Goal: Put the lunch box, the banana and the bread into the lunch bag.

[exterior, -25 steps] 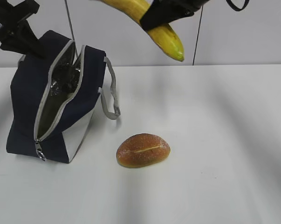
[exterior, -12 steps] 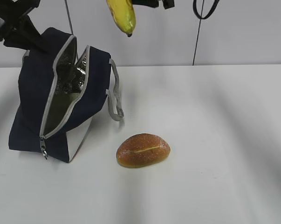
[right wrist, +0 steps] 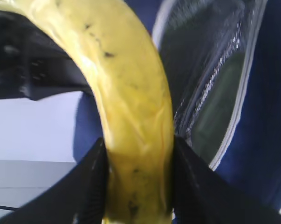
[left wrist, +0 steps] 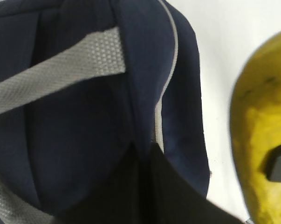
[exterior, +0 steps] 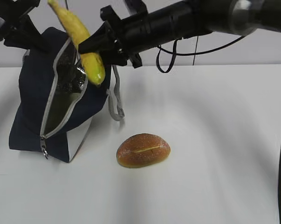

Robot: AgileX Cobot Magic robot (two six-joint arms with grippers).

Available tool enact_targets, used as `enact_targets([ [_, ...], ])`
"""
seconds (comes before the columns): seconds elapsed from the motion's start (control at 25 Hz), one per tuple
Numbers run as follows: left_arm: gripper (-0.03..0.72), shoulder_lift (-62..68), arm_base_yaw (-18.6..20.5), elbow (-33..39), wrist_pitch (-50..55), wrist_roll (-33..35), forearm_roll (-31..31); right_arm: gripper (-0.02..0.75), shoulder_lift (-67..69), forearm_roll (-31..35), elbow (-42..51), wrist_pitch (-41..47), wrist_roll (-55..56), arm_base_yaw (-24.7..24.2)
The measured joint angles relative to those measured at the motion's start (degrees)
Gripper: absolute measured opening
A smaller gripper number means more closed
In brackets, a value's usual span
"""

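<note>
The right arm reaches in from the upper right, stretched nearly level across the bench (exterior: 215,140) toward its rear left corner. Its right tool (exterior: 94,46) is clamped on one banana (exterior: 82,39), fingers (right wrist: 91,186) pressed against both sides of the fruit. The banana hangs slanted in the air, its greenish lower tip just at the mouth of the lunch bag (exterior: 35,102).

The left arm comes down from the upper left. Its left tool (exterior: 28,37) is pinched together on the bag's rear top edge, beside a grey webbing handle (left wrist: 61,70).

One navy lunch bag stands near the rear left corner, leaning, its zipper undone and the opening gaping. Silver foil lining (exterior: 68,81) shows inside; what lies deeper in the bag cannot be made out.

One golden-brown bread (exterior: 143,150) roll lies on the bench in front of the bag and to its right, well apart from both tools.
</note>
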Motion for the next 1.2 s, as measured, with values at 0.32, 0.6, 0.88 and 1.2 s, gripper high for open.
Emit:
enact_targets([
  [0.32,-0.003,0.0,0.0,0.0,-0.06,0.0,0.0,0.281,3.48,-2.31,0.0,-1.74,0.22,0.94],
  [0.6,-0.003,0.0,0.0,0.0,-0.12,0.0,0.0,0.29,4.09,-15.41,0.0,-3.16,6.99,0.94],
  [0.88,-0.003,0.0,0.0,0.0,-0.05,0.0,-0.1,0.29,4.09,-16.83,0.0,-8.54,11.91,3.18],
  [1.2,-0.003,0.0,0.11,0.0,-0.3,0.0,0.16,0.34,4.09,-16.55,-2.99,-15.33,16.04,7.86],
])
